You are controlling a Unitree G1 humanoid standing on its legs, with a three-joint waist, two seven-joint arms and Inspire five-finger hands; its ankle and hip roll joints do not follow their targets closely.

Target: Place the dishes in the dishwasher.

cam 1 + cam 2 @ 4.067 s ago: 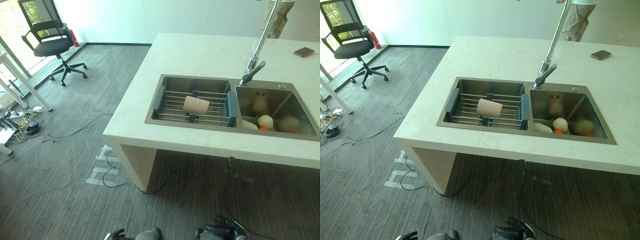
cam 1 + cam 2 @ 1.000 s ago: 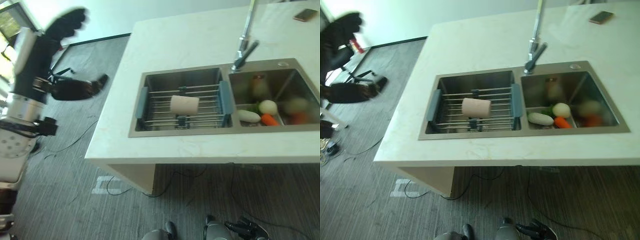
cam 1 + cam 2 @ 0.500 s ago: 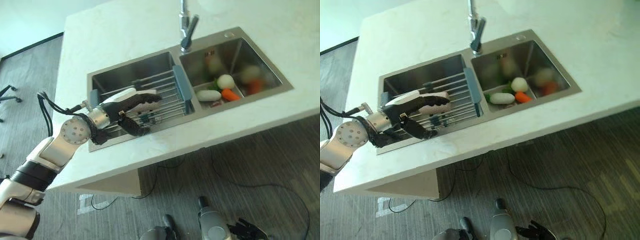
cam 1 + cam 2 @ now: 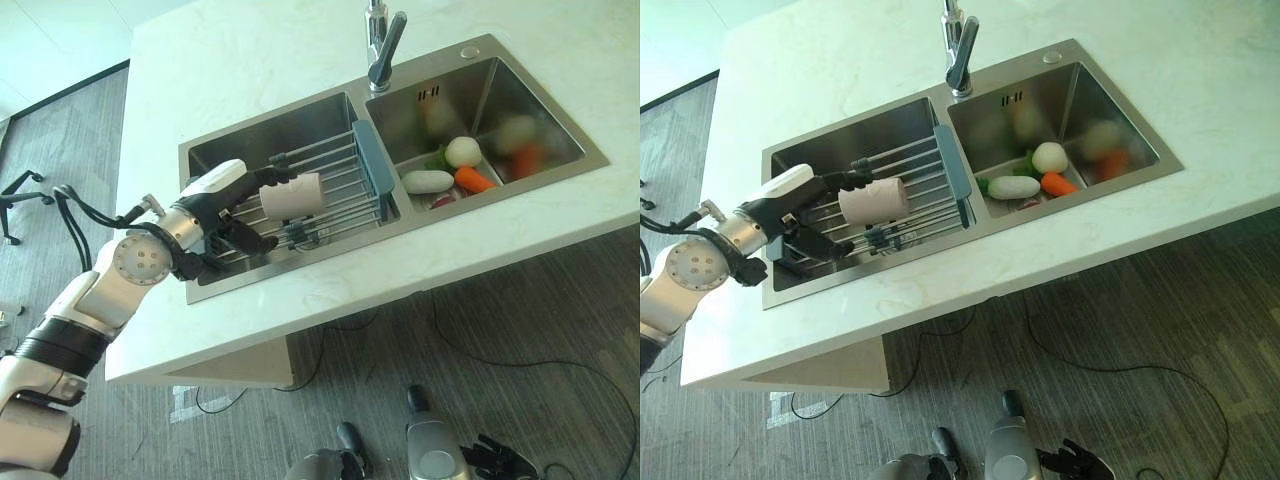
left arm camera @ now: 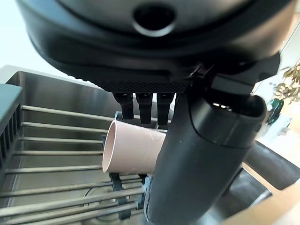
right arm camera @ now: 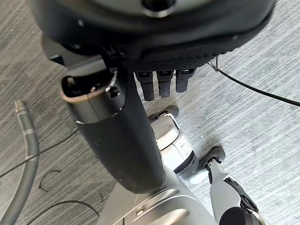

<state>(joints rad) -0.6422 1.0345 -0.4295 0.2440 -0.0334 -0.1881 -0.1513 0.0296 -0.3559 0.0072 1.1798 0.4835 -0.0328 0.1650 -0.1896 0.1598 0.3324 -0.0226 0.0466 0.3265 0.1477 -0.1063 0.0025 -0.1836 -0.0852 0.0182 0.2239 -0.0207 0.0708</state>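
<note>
A pale pink cup (image 4: 292,196) lies on its side on a wire rack (image 4: 345,172) with blue end pieces, across the left basin of the steel sink (image 4: 262,268). My left hand (image 4: 212,212) reaches in from the left, at the cup's left end. Its fingers are straight above the cup and the thumb is spread below it, so the hand is open; I cannot tell if it touches. In the left wrist view the cup (image 5: 133,152) lies just past the fingers (image 5: 143,105). My right hand (image 6: 117,136) hangs open over the floor.
The right basin holds a white radish (image 4: 428,181), a carrot (image 4: 475,180) and a round white vegetable (image 4: 461,151). The tap (image 4: 383,45) stands behind the divider. The white counter (image 4: 250,80) surrounds the sink, and its front edge drops to a grey carpeted floor.
The camera has shifted. My left hand came up from over the floor to the rack; half a second ago its fingers lay over the cup, now they are at its left end.
</note>
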